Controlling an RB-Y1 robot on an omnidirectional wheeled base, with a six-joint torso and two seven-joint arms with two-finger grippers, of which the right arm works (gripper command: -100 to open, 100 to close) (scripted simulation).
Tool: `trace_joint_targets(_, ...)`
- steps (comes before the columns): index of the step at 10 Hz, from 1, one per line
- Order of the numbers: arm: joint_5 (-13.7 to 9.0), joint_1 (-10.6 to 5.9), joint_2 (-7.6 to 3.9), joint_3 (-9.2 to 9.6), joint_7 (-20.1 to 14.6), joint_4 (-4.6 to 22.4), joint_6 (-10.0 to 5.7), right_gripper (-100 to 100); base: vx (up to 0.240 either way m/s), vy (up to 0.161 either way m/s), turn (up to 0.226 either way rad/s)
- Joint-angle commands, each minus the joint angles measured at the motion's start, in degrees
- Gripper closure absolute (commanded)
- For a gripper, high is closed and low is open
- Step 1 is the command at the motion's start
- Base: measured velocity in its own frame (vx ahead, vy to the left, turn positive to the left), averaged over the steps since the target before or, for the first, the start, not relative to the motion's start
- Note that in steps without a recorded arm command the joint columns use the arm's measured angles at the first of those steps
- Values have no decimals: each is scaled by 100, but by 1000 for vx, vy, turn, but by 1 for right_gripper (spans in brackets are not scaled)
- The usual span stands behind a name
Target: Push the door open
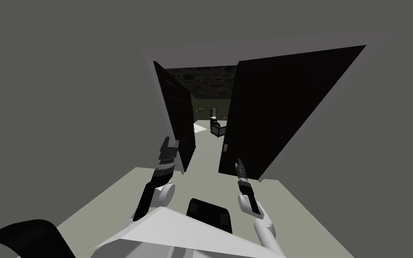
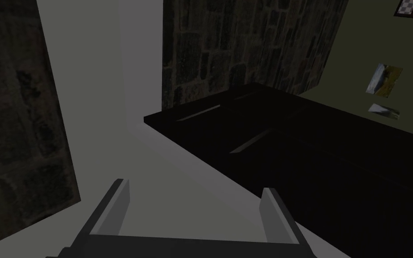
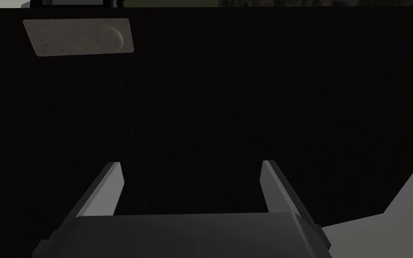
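Note:
A double door of two black leaves stands in a grey wall. The left leaf is swung well inward. The right leaf stands at a slant, leaving a gap between the two. My left gripper is open beside the left leaf's near edge; the left wrist view shows that gripper over the grey frame with the black leaf alongside. My right gripper is open, close in front of the right leaf, below its pale handle plate.
Through the gap lies a room with a dark stone ceiling, a pale floor and a dark chair-like object. Grey wall flanks the doorway on both sides. Small pictures hang on an olive wall beyond.

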Motion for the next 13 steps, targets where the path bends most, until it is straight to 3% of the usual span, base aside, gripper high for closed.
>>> trace_joint_targets(1,-7,-104,-9,-2,12,286,-72,-100,36,-37,88)
trace_joint_targets(2,-7,-104,-9,-2,12,301,-72,-100,31,-31,60)
trace_joint_targets(4,-17,-269,-7,-5,43,649,-132,-100,40,-48,123)
trace_joint_targets(5,-17,-269,-7,-5,43,712,-132,-100,35,-50,56)
trace_joint_targets(8,-29,-488,1,-8,84,1262,-212,-100,34,-60,122)
trace_joint_targets(13,-45,-758,17,-12,134,1937,-310,-100,39,-59,93)
